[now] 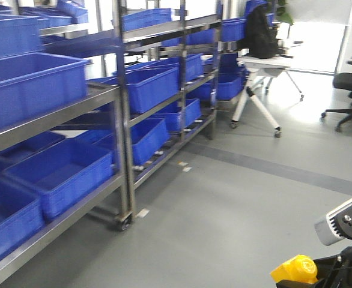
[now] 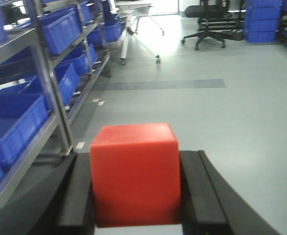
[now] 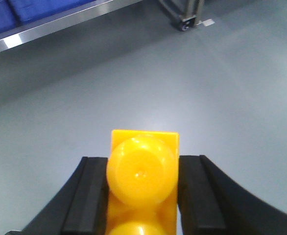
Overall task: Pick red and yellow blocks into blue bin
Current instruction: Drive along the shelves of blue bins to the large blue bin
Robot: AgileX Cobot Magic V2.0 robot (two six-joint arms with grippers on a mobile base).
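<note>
My left gripper (image 2: 136,164) is shut on the plain red cube (image 2: 133,186), whose sides sit between the black fingers (image 2: 77,196), held above the grey floor. My right gripper (image 3: 142,169) is shut on the yellow brick (image 3: 143,147), its round studs facing the camera. In the front view the yellow brick (image 1: 295,270) shows at the bottom right corner by the right arm. Several bright-blue bins (image 1: 62,171) stand on the steel rack to the left. I cannot tell which one is the task's bin. The left gripper does not show in the front view.
A long steel shelf rack (image 1: 123,150) on castors runs along the left, full of blue crates. A white folding table (image 1: 266,66) with a black bag and an office chair (image 1: 350,90) stand at the back. Grey floor (image 1: 236,204) lies ahead, with a stack of blue crates (image 2: 263,19) at the far right.
</note>
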